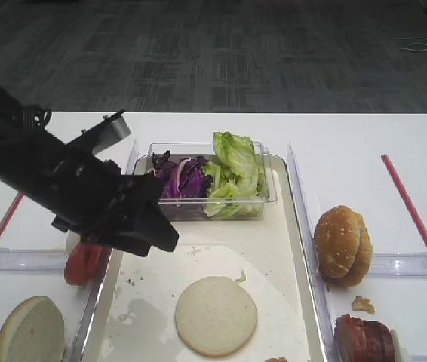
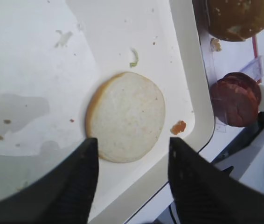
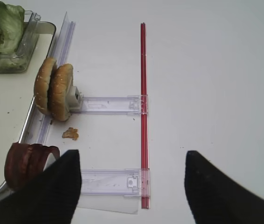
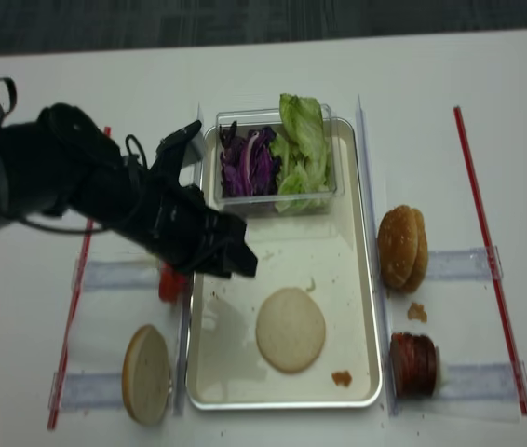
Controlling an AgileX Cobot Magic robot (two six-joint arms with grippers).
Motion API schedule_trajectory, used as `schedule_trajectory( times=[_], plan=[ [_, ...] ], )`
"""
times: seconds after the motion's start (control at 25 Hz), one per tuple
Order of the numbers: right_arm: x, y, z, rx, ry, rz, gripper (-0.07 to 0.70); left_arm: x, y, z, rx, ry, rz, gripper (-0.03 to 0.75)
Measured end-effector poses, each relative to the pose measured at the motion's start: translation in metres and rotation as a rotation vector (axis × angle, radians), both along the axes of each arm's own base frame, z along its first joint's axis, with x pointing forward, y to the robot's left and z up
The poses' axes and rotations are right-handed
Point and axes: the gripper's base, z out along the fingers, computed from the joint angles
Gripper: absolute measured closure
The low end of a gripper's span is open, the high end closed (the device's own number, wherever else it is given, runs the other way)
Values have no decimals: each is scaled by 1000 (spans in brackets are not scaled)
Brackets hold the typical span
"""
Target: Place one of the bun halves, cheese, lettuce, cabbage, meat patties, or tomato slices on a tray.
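- A robot lab or office test space set up as a mock sandwich station, not a real kitchen.
- A plain white table [image 1: 349,136] stands on grey patterned office carpet [image 1: 213,53].
- Red strips [image 4: 487,251] and clear plastic holders [image 3: 111,105] fixed to the table mark set places for food.
- A black robot arm [image 1: 55,181] reaches over a metal tray [image 4: 368,307].
- Loose cable [image 1: 421,47] lies on the carpet at the far right.

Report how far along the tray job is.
Done: one bun half lies flat on the tray. In hand: nothing; the left gripper hangs open above the tray, and the right gripper is open over bare table. Left: nothing evident.
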Motion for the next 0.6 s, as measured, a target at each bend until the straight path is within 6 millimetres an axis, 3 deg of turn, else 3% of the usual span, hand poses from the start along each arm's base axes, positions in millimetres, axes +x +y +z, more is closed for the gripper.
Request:
schedule_trajectory(
  times=[0.36, 0.6],
  plan=[
    [0, 0, 0, -1, 0, 0, 140, 20, 9, 45, 206, -8, -73, 386],
    [0, 0, 0, -1, 0, 0, 140, 26, 20, 59, 365, 6, -29, 386]
  ],
)
